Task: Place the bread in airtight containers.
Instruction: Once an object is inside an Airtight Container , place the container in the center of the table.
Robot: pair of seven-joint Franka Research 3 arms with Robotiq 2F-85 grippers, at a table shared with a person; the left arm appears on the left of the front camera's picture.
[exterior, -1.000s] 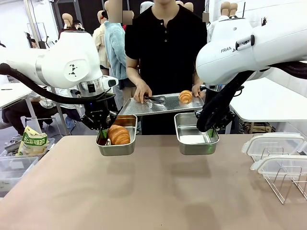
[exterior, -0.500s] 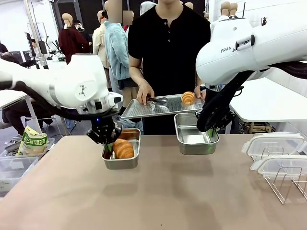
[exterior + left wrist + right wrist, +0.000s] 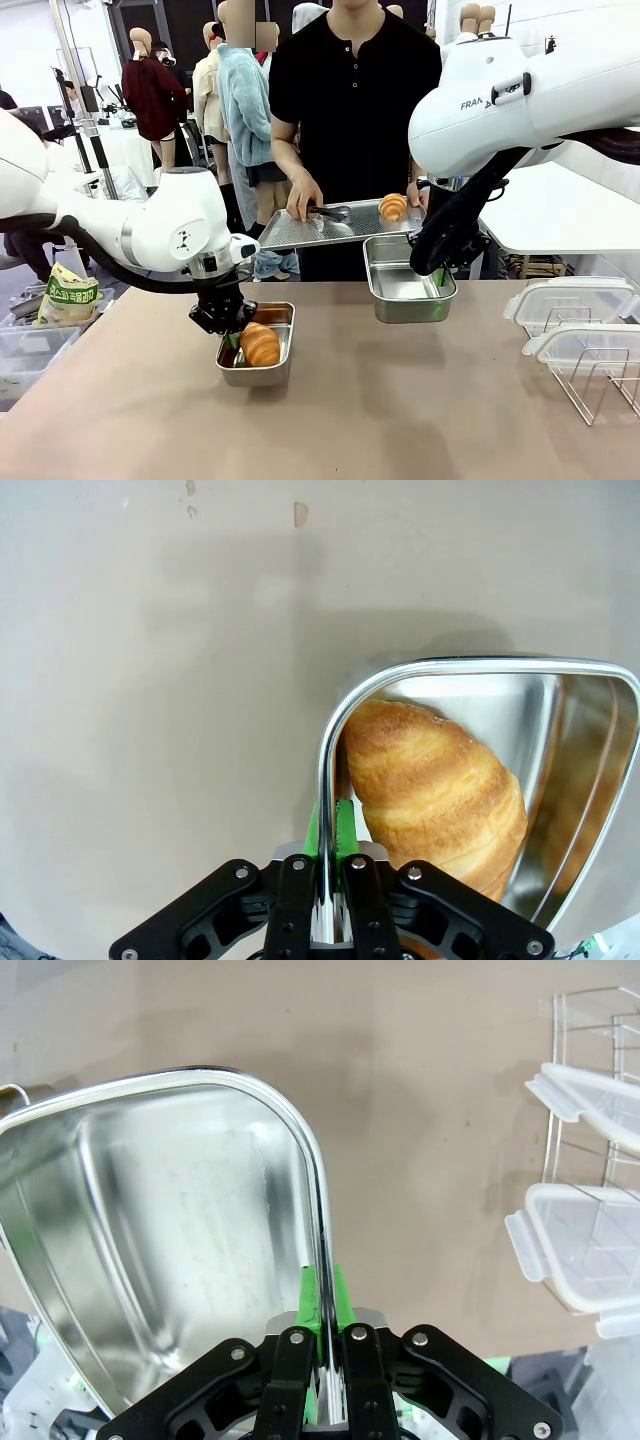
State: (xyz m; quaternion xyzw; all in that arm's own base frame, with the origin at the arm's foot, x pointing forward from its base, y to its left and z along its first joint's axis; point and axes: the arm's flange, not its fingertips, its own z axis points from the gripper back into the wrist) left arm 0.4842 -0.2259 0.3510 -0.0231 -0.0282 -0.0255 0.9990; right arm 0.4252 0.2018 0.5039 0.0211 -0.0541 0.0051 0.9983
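My left gripper [image 3: 232, 338] is shut on the near-left rim of a steel container [image 3: 283, 347] with one croissant [image 3: 260, 343] inside, low at the tabletop left of centre. The left wrist view shows its green pads [image 3: 345, 825] clamping that container's rim [image 3: 326, 750] beside the croissant [image 3: 440, 790]. My right gripper [image 3: 440, 275] is shut on the right rim of an empty container [image 3: 400, 290] held at the table's far edge. The right wrist view has this gripper [image 3: 320, 1305] pinching the empty tub's [image 3: 170, 1230] rim. A second croissant [image 3: 393, 206] lies on the person's perforated tray [image 3: 300, 230].
The person stands across the table holding the tray, with tongs [image 3: 326, 211] on it. Two clear lids [image 3: 570, 298] [image 3: 585, 1245] rest on a wire rack [image 3: 600, 385] at the right edge. A printed bag [image 3: 70, 296] and a clear bin [image 3: 25, 355] sit off the left side.
My left arm has carried the container with its croissant nearer, lower and slightly right. The right arm and its tub have not moved. The person's tray has hardly moved.
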